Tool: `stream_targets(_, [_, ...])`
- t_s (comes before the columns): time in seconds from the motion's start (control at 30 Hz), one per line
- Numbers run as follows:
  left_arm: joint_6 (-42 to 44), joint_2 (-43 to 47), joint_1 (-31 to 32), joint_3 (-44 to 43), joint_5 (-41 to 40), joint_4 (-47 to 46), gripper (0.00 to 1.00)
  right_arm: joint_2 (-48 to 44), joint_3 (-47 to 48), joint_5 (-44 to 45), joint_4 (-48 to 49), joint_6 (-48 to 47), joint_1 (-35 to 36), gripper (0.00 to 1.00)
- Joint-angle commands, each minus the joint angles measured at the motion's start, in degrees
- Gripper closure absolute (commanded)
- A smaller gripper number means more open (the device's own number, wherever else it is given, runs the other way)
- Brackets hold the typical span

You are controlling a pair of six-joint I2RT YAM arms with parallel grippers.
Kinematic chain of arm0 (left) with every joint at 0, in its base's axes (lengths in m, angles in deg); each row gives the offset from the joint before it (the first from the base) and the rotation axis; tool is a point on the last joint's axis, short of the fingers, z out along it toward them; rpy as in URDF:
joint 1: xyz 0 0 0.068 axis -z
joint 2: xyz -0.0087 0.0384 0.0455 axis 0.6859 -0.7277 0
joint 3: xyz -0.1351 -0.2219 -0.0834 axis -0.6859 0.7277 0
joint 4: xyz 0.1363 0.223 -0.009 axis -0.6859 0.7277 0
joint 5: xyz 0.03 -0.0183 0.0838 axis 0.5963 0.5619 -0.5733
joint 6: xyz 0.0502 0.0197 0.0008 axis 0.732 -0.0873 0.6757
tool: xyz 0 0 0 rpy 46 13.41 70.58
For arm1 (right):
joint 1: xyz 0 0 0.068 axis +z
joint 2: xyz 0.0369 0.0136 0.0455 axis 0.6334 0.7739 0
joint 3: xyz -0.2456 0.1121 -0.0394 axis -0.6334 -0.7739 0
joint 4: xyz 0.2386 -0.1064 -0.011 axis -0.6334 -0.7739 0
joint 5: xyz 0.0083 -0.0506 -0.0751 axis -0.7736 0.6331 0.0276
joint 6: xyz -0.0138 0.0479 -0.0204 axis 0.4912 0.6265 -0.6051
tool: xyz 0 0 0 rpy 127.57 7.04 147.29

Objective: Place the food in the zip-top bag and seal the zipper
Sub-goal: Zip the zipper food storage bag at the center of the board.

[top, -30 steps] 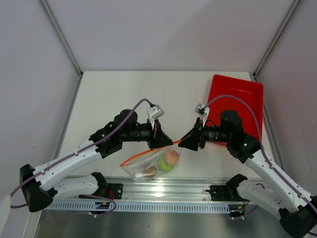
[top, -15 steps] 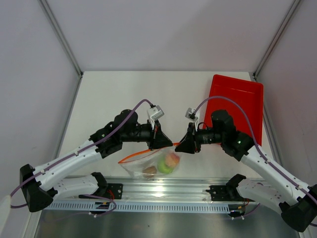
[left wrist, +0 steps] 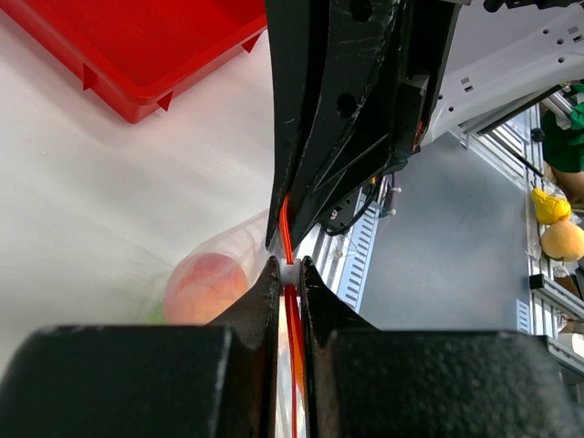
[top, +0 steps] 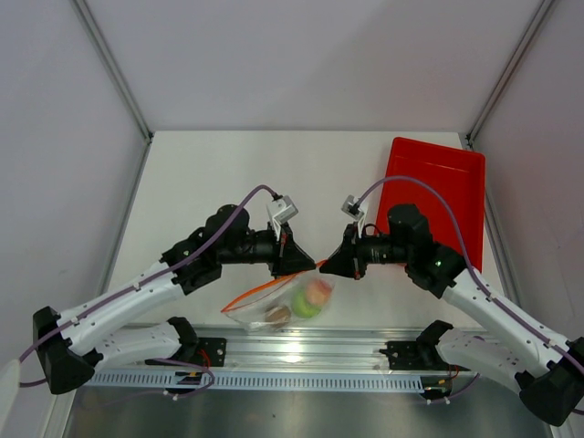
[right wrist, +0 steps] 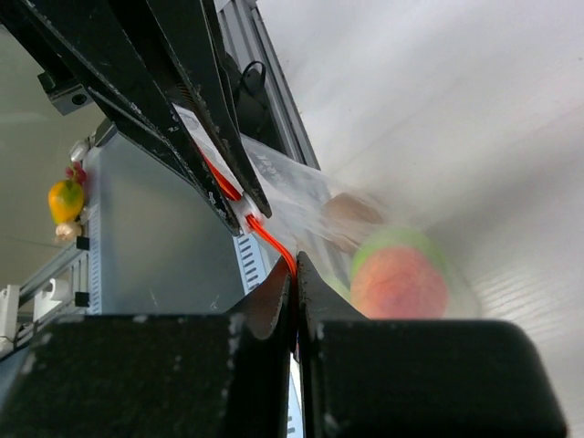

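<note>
All three pieces, apple point(top: 305, 308), peach point(top: 318, 291) and brown lump point(top: 277, 315), sit inside the zip-top bag point(top: 255, 313), lower centre of the overhead frame. My left fingers point(left wrist: 263, 294) and right fingers point(right wrist: 274, 301) clench the zipper point(left wrist: 286, 233). Its seal looks unfinished, I judge.

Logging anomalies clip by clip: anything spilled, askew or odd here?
Nothing stands out. The apple, peach and brown lump sit inside the zip-top bag; left gripper and right gripper clamp its zipper.
</note>
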State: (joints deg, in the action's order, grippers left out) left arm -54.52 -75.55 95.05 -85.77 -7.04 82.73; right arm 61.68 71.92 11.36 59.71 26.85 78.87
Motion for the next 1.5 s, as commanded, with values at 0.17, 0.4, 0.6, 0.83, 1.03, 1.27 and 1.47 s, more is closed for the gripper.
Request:
stream_targets(0.17, [0.3,3.3,0.5,2.1,-0.4,0.2,0.99,-3.1,-0.3,8.8,2.3,5.0,-0.6,1.0])
stream_targets(0.4, [-0.5,6.7,0.5,4.0,-3.1,0.8,0.99,-4.4,-0.5,13.7,-1.7,7.7,-2.4,1.0])
stream_targets(0.6, [-0.7,8.8,0.5,4.1,-4.5,2.5,0.99,-4.8,-0.8,15.3,-2.2,8.9,-2.7,1.0])
stream_targets(0.83, [-0.9,11.4,0.5,4.7,-6.3,4.3,0.99,-5.7,-0.9,17.5,-3.5,9.0,-3.1,1.0])
stream_targets(1.03, [-1.4,13.4,0.5,5.8,-7.4,4.9,1.0,-7.1,-1.0,20.6,-5.3,9.2,-3.3,1.0])
stream_targets(1.27, [-1.8,14.6,0.5,6.0,-9.7,6.7,0.99,-8.9,-0.6,22.8,-7.2,8.9,-4.9,1.0])
stream_targets(1.47, [-1.9,17.2,0.5,5.8,-14.1,10.0,0.99,-9.7,-0.5,23.6,-8.5,9.0,-6.1,1.0])
